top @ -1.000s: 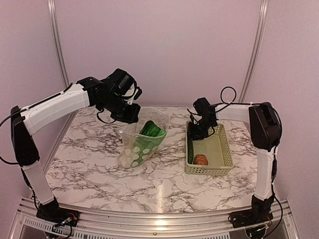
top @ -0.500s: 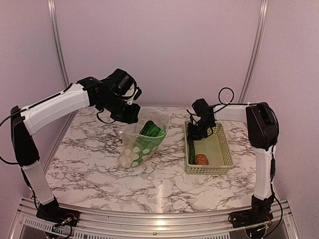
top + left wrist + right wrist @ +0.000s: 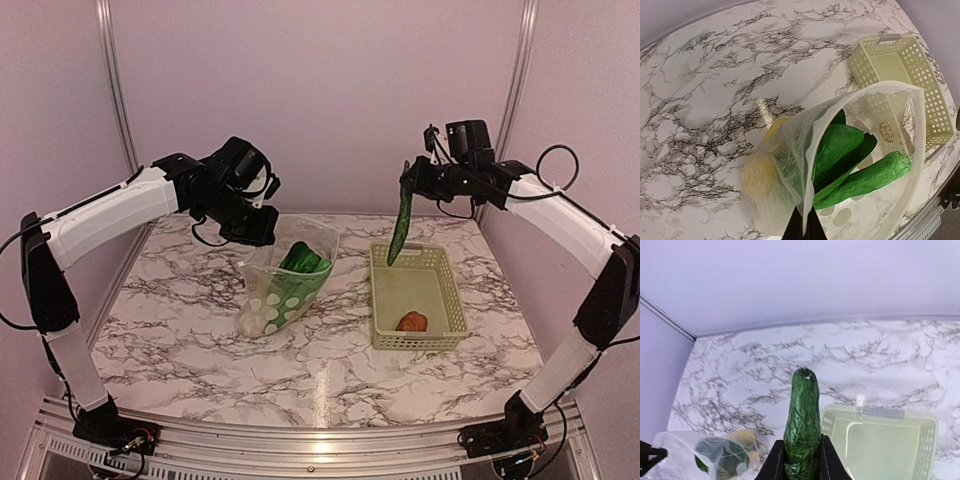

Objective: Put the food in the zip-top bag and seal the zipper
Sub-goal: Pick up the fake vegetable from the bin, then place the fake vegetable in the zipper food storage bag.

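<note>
The clear dotted zip-top bag (image 3: 287, 280) stands open on the table with the green bok choy (image 3: 304, 262) and a yellow item (image 3: 760, 175) inside. My left gripper (image 3: 258, 232) is shut on the bag's upper rim (image 3: 807, 200) and holds its mouth open. My right gripper (image 3: 412, 180) is shut on the long green cucumber (image 3: 402, 224), which hangs down high above the basket's far left corner; it also shows in the right wrist view (image 3: 802, 425). An orange-brown piece (image 3: 410, 321) lies in the basket.
The pale green slotted basket (image 3: 446, 305) sits at the right of the marble table, right of the bag. Pink walls stand close behind and at both sides.
My right gripper has lifted the cucumber out of the basket and raised it high above the basket's far left corner. The left gripper and bag have not moved.
</note>
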You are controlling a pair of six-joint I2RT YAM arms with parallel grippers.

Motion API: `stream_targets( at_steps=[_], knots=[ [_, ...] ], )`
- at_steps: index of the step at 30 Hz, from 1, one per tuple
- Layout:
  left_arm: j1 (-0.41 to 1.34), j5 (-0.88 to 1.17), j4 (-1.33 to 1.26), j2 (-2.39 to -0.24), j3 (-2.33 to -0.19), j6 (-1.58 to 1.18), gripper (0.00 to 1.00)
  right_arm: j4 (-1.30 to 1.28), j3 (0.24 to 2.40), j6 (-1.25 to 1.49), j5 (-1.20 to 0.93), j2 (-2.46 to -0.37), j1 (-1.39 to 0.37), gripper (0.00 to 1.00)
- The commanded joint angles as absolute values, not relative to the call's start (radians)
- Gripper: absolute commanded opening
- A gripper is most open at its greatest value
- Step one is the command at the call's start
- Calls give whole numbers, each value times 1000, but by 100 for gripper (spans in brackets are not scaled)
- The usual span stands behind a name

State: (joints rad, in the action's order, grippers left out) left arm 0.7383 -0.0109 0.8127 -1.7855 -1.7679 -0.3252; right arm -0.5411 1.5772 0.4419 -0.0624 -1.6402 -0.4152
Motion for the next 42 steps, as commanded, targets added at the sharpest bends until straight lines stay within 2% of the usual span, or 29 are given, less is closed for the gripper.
stream_targets(
  at_steps=[1, 7, 11, 22, 27, 30, 42],
  knots=[
    [731, 42, 803, -1774, -1766, -356, 2, -193, 1507, 545, -125, -1542, -454, 0],
    [720, 118, 767, -1787, -1788, -419, 2, 158, 1435, 452, 48, -1523, -650, 0],
    [717, 105, 763, -1773, -1747, -498, 2, 282, 1417, 425, 88, -1563, -727, 0],
    [702, 149, 741, -1686, -1640, -568, 3, 416, 1425, 274, 162, -1698, -908, 0],
    [692, 135, 713, -1694, -1663, -633, 3, 523, 1355, 207, 212, -1671, -929, 0],
    [691, 117, 748, -1705, -1717, -633, 3, 573, 1295, 235, 255, -1647, -929, 0],
    [686, 151, 733, -1679, -1671, -661, 3, 606, 1292, 264, 301, -1731, -999, 0]
  ],
)
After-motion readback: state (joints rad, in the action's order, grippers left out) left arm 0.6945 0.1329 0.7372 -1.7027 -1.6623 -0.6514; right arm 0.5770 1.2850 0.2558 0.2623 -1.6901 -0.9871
